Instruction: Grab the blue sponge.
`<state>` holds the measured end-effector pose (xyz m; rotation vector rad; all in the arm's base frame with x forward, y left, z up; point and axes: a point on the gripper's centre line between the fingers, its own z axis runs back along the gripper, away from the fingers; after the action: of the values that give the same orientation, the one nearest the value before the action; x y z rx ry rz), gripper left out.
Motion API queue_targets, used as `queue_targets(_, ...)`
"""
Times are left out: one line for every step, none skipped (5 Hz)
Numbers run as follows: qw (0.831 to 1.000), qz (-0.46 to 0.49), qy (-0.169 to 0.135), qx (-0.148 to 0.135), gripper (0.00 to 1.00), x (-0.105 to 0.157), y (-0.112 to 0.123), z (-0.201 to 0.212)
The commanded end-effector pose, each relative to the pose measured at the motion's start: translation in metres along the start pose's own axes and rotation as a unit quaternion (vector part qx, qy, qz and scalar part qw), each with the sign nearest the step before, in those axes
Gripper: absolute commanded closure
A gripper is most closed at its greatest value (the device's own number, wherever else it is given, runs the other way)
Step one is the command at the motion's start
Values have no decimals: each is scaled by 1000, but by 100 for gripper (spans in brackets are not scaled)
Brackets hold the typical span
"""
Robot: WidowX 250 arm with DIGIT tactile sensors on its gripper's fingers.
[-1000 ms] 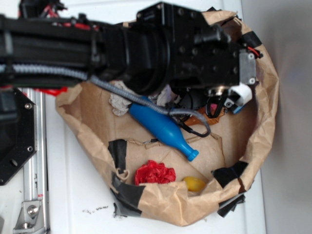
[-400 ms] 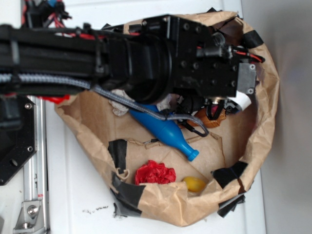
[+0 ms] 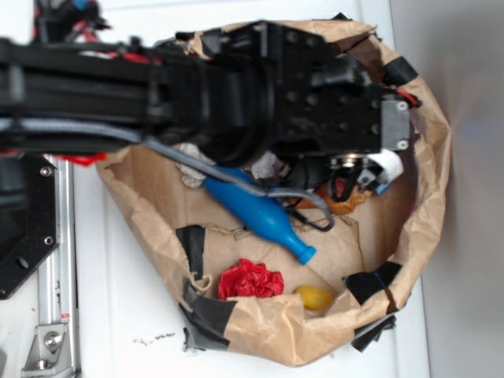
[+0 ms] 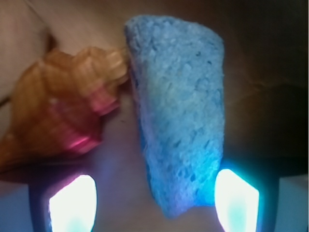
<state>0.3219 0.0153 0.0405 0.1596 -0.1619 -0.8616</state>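
Observation:
The blue sponge [image 4: 178, 116] is a light-blue porous block standing on end on the brown paper in the wrist view. My gripper [image 4: 154, 203] is open and straddles its lower end. The right fingertip [image 4: 236, 198] is close against the sponge, while a wide gap separates it from the left fingertip [image 4: 72, 203]. In the exterior view my gripper [image 3: 361, 178] reaches down into the paper bag [image 3: 425, 213] at its upper right, and the arm hides nearly all of the sponge there.
An orange-brown conch shell [image 4: 63, 111] lies just left of the sponge, touching its upper corner. A glossy blue bottle-shaped pin [image 3: 260, 214], a red crumpled item [image 3: 250, 279] and a yellow item [image 3: 315, 297] also lie in the bag. The bag's walls surround the gripper.
The arm has sunk a little deeper into the bag, and the gripper's white tip sits lower. The blue pin and the bag's left wall have shifted slightly.

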Motion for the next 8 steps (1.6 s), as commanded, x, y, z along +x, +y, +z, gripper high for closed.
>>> queue_targets(999, 13, -13, 43, 0, 5, 18, 14)
queue_targets(998, 30, -17, 51, 0, 1, 29, 17)
queue_targets(998, 43, -24, 43, 0, 1, 38, 15)
queue_targets(998, 53, -11, 17, 7, 7, 35, -2)
queue_targets(998, 48, 28, 18, 100, 7, 28, -23)
queue_targets(998, 52, 26, 15, 100, 6, 24, -19)
queue_targets(994, 109, 14, 0, 100, 0, 23, -3)
queue_targets(985, 167, -14, -33, 100, -3, 10, 39)
